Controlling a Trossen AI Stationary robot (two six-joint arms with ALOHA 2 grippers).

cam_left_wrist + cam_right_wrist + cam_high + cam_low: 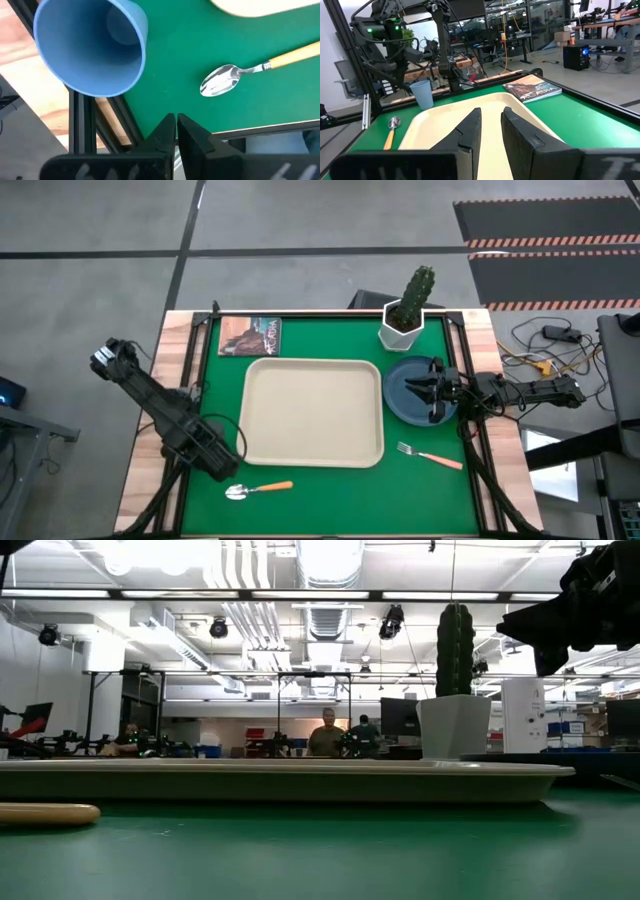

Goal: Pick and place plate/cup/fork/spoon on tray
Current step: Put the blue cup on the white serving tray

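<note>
The plate [408, 388] lay on the green table [330, 490], just beside the right short edge of the tray [313, 412] and in front of the white cactus pot [402, 332]; the tray itself held nothing. The right gripper [432, 390] hung over the plate's right half, but picking up the cup with the left gripper looked like the step in hand. To pick up the plate well, the right gripper would likely need to come down at the rim, one finger under the lip and one on top, then lift level and carry the plate sideways over the tray's raised rim before lowering it. A flat plate gives little to hold, so a shallow or off-centre bite could let it tip or slide.

In the right wrist view, the right gripper's fingers [470, 131] stood slightly apart, with nothing between them.

The fork [429, 455] lay near the tray's front right corner, the spoon [258, 489] by its front left corner. The cup [92, 45] stood close to the left gripper [176, 130], which was moving at the table's front left with its fingers nearly together and empty.
</note>
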